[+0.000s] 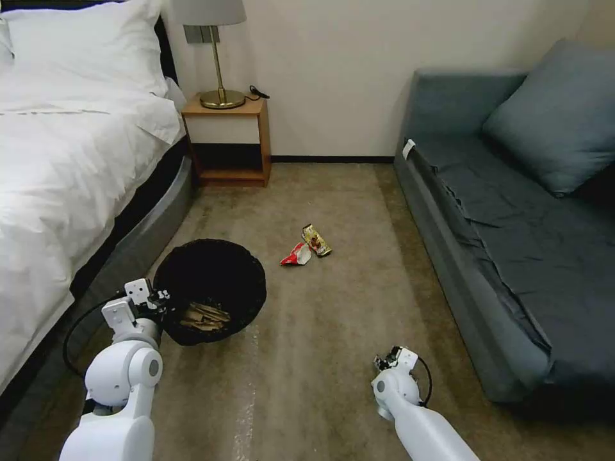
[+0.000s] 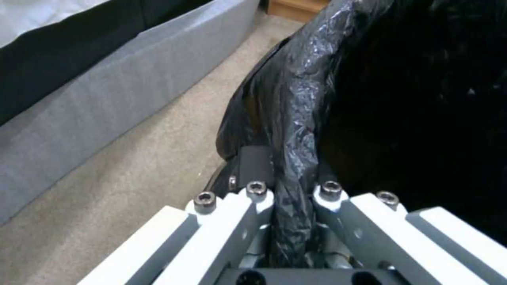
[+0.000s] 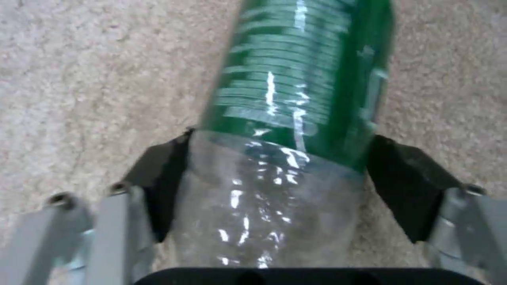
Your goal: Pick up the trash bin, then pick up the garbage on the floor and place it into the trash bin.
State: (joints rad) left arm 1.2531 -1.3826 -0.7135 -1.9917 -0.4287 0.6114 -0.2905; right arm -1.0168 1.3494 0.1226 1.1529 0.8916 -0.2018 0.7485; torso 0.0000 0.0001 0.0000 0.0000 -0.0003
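left gripper (image 1: 155, 298) is clamped on the rim of the trash bin (image 1: 211, 288), w/ the black liner bag (image 2: 296, 118) pinched between its fingers (image 2: 253, 166) in the left wrist view. bin sits at the robot's left, just beside the bed (image 1: 70, 166), over the carpet (image 1: 320, 358); can't tell if it's lifted or resting. crumpled brown paper (image 1: 205, 315) lies inside the bin at the bottom.

right gripper (image 3: 275, 158) is low over the carpet at front right, near the sofa (image 1: 512, 218), open and closing around a clear plastic bottle (image 3: 285, 118) w/ green label; dark pads (image 3: 158, 174) are on both sides of the clear part below the label.

still on the floor: red-and-white wrapper (image 1: 296, 255) and yellow-brown snack wrapper (image 1: 316, 240), touching or nearly so, mid carpet betw. bin and sofa, well apart from both grippers. nightstand (image 1: 228, 137) w/ lamp (image 1: 218, 57) stands at the far wall.
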